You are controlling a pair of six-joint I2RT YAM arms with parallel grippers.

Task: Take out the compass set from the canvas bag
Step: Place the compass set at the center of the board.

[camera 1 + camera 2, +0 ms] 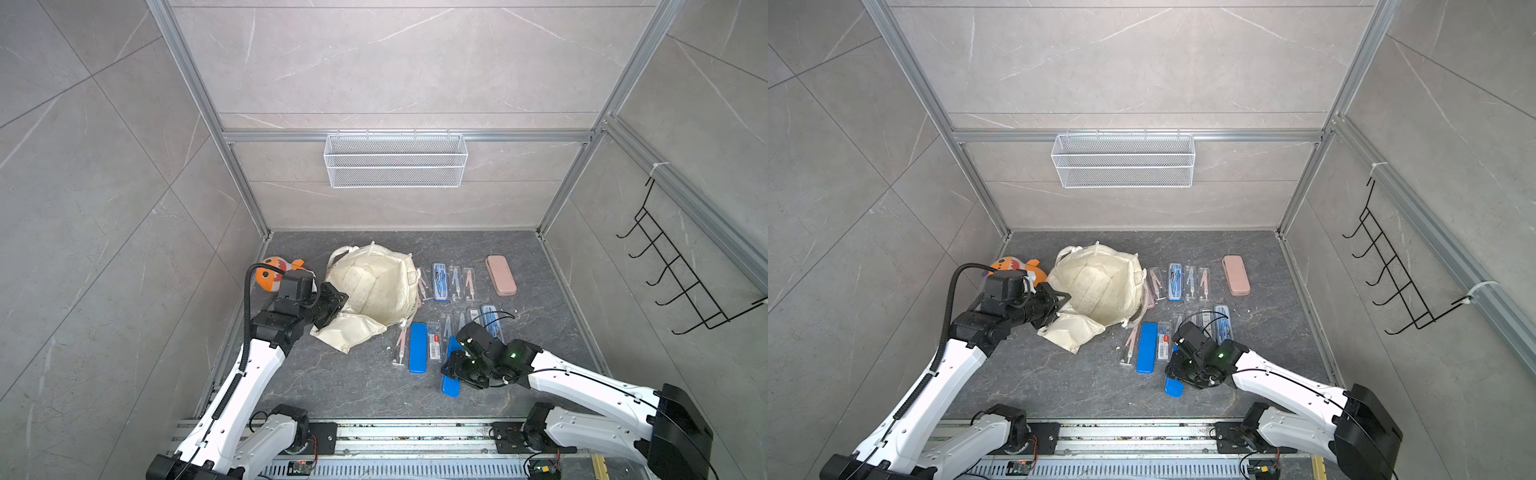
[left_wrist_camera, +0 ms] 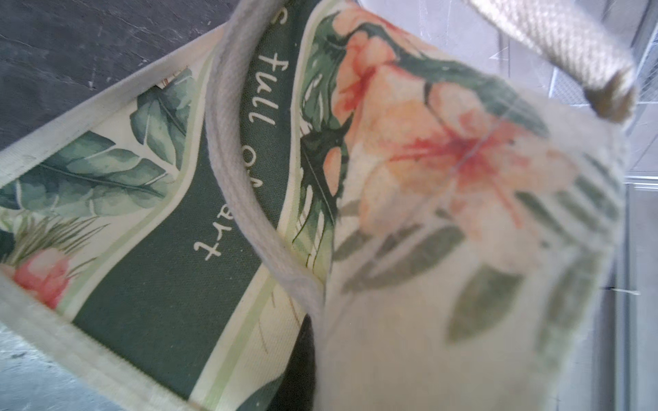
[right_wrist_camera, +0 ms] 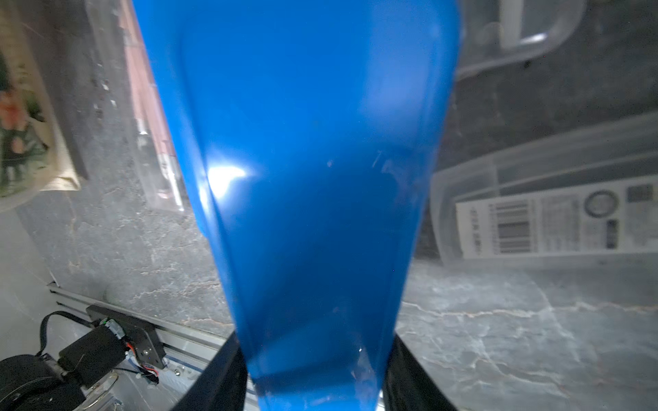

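The cream canvas bag (image 1: 374,286) (image 1: 1096,282) lies on the dark table with its mouth gaping upward. My left gripper (image 1: 332,309) (image 1: 1054,309) is shut on the bag's near-left rim. In the left wrist view the green floral panel (image 2: 160,284) and a handle (image 2: 231,142) fill the picture, and cloth covers the jaws. My right gripper (image 1: 453,370) (image 1: 1177,368) (image 3: 315,373) is shut on a blue compass set case (image 1: 451,384) (image 1: 1173,386) (image 3: 302,178), right of the bag near the table's front. The black fingers (image 3: 228,373) press both of its sides.
Several compass sets lie in rows right of the bag: a blue case (image 1: 417,347), clear packs (image 1: 439,280) and a pink case (image 1: 500,275). An orange plush toy (image 1: 270,274) sits behind my left arm. A wire basket (image 1: 395,160) hangs on the back wall, a black hook rack (image 1: 673,270) on the right wall.
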